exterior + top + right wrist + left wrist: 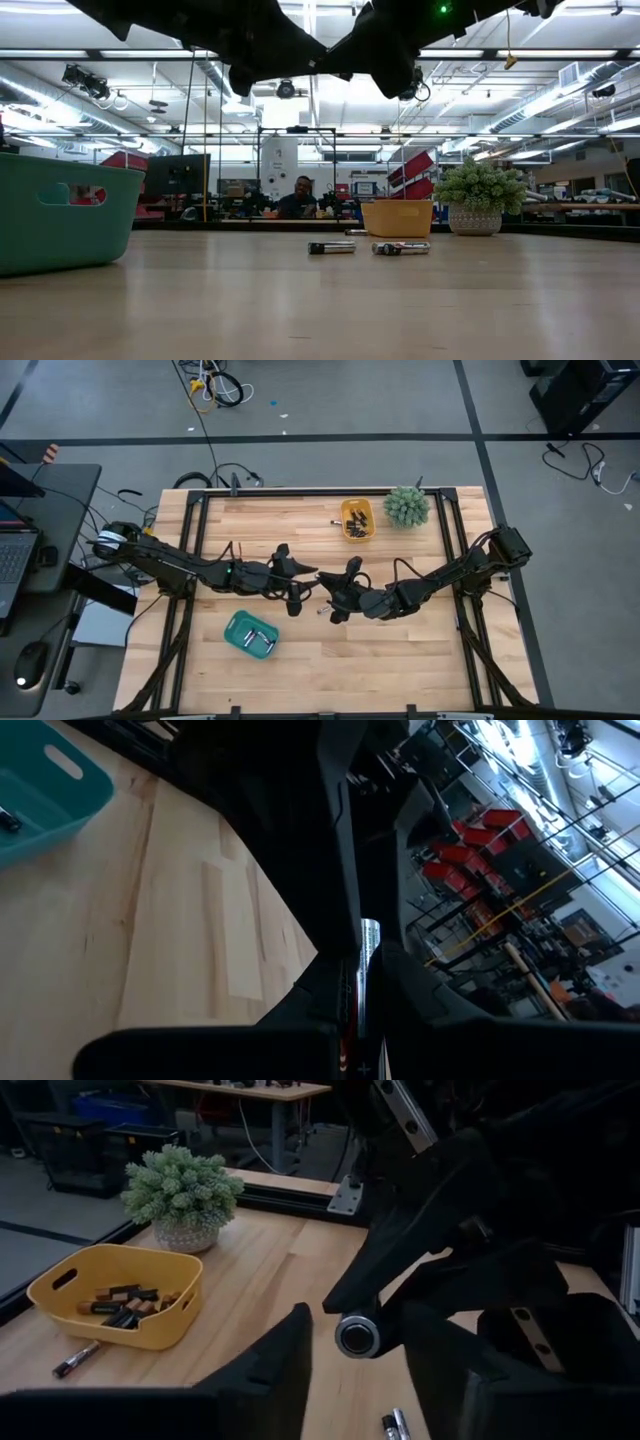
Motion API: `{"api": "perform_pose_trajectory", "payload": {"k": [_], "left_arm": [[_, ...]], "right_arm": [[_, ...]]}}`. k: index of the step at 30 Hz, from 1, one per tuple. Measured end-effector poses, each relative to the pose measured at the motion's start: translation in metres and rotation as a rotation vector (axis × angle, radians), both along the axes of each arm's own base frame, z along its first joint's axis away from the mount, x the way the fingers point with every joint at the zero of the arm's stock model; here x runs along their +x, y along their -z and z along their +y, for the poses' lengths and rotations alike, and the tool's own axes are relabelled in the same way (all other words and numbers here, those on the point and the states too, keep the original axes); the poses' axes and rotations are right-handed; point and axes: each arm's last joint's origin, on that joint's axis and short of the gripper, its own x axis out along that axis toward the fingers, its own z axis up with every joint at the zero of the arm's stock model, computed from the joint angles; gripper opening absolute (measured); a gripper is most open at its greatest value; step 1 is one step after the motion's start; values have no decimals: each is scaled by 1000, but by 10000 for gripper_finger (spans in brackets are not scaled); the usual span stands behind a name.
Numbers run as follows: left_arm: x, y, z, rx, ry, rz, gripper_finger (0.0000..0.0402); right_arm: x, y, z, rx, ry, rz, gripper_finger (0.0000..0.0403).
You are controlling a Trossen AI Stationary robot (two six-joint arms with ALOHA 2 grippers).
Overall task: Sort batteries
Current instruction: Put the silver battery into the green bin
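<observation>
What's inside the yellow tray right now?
The yellow tray holds several batteries, dark and copper-banded, lying in a loose pile. Its near wall hides whatever lies lowest, so no exact count.

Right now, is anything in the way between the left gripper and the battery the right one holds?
No, nothing visible. The right gripper pinches the battery in mid-air. Its round end points at the left gripper, whose fingers stand open right in front of it.

Yellow tray [357, 520], teal tray [250, 634], green plant [406, 506], pale wooden table [400, 650], black fingers [270, 1370].
</observation>
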Motion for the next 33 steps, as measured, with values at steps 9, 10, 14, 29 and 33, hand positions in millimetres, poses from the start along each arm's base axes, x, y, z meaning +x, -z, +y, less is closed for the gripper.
{"api": "perform_pose_trajectory", "payload": {"k": [9, 10, 14, 29, 33], "left_arm": [[0, 0, 0, 21, -4, 1, 22], [0, 0, 0, 22, -5, 2, 15], [0, 0, 0, 24, -8, 2, 17], [1, -3, 1, 50, -33, -23, 18], [0, -3, 2, 64, -65, -20, 18]], "right_arm": [[0, 0, 0, -2, 2, 3, 36], [0, 0, 0, -2, 4, 3, 36], [0, 0, 0, -2, 4, 3, 36], [0, -2, 1, 54, 49, -53, 100], [-3, -2, 5, 37, 97, -63, 113]]}}
